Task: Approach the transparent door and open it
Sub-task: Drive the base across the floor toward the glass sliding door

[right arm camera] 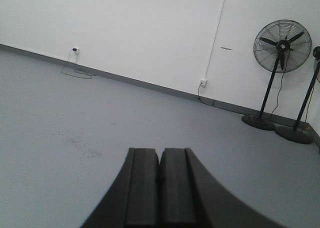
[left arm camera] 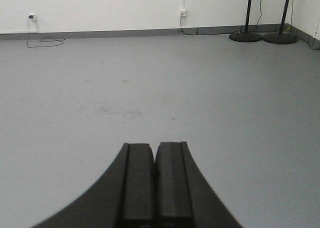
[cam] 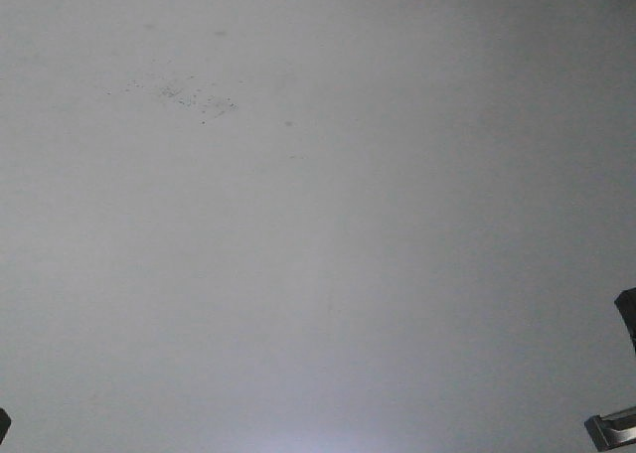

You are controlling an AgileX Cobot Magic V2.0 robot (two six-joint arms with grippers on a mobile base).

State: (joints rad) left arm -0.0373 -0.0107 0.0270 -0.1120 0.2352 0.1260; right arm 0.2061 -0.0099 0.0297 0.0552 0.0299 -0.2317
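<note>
The transparent door is out of view in every frame. My left gripper (left arm camera: 154,147) is shut and empty, its black fingers pressed together above the grey floor. My right gripper (right arm camera: 160,151) is also shut and empty over the same floor. In the front view mostly bare grey floor shows, with a sliver of the right arm (cam: 621,428) at the lower right edge and a tip of the left arm at the lower left.
A white wall (left arm camera: 125,8) with a grey skirting runs across the far side, with sockets and a loose cable (left arm camera: 45,40). Two black stand bases (left arm camera: 260,36) sit at the far right; a standing fan (right arm camera: 280,43) shows in the right wrist view. Dark specks (cam: 189,95) mark the floor.
</note>
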